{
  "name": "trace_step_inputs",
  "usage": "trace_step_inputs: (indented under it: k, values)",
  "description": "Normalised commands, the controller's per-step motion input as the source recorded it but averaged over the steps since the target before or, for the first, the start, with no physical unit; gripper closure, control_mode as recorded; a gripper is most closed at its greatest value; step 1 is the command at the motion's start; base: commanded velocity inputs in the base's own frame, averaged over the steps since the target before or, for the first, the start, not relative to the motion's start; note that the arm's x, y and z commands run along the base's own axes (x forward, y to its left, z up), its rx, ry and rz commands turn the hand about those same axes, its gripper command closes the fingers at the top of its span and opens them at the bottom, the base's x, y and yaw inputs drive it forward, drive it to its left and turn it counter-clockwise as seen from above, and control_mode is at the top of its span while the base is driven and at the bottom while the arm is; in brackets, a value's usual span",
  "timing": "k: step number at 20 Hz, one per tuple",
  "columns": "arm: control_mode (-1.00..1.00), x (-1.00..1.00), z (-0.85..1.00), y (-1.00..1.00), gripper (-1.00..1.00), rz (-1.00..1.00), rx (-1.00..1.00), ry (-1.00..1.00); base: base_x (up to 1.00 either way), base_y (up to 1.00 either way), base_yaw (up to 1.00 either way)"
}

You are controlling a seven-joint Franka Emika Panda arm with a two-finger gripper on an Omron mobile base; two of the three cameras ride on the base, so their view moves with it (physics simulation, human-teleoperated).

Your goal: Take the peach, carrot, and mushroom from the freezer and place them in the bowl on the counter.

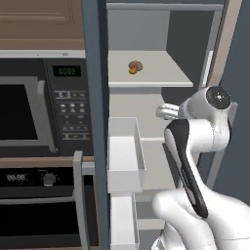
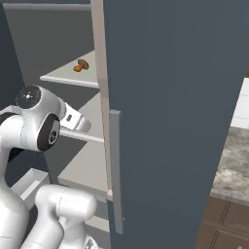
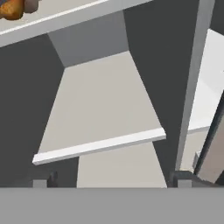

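The freezer [image 1: 146, 83] stands open, its dark door [image 2: 170, 97] swung out on the left. A brown-and-tan mushroom [image 1: 135, 67] lies on the upper shelf, toward the back; it also appears as the mushroom [image 2: 80, 65] and at the top left corner as the mushroom [image 3: 12, 8]. My gripper [image 3: 113, 180] is open and holds nothing, its fingertips [image 3: 43, 181] wide apart. It points into the freezer below the mushroom's shelf, over a bare pale shelf [image 3: 98, 146]. My hand [image 1: 167, 112] reaches in from the right. The peach, carrot and bowl are out of view.
White door bins [image 1: 124, 158] hang on the left of the opening, close to my arm. A black microwave [image 1: 44, 110] and oven [image 1: 39, 205] sit further left. The closed door's long grey handle [image 2: 115, 170] and the marbled counter [image 2: 233, 163] lie to the right.
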Motion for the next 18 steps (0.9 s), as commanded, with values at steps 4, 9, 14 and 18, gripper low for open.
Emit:
trace_step_inputs:
  k: [4,9,14,18]
  values:
    - [-1.0,0.0,1.0,0.45,-1.0,0.02,0.0,-0.24,0.0,0.0,0.0]
    - [-1.0,0.06,1.0,0.59,-1.0,0.04,0.0,-0.09,0.0,0.0,0.0]
    - [-1.0,0.38,0.92,0.13,-1.0,0.22,0.03,0.02,0.0,0.0,0.0]
    - [-1.0,0.69,0.13,0.0,-1.0,0.27,0.0,0.17,0.0,0.0,0.0]
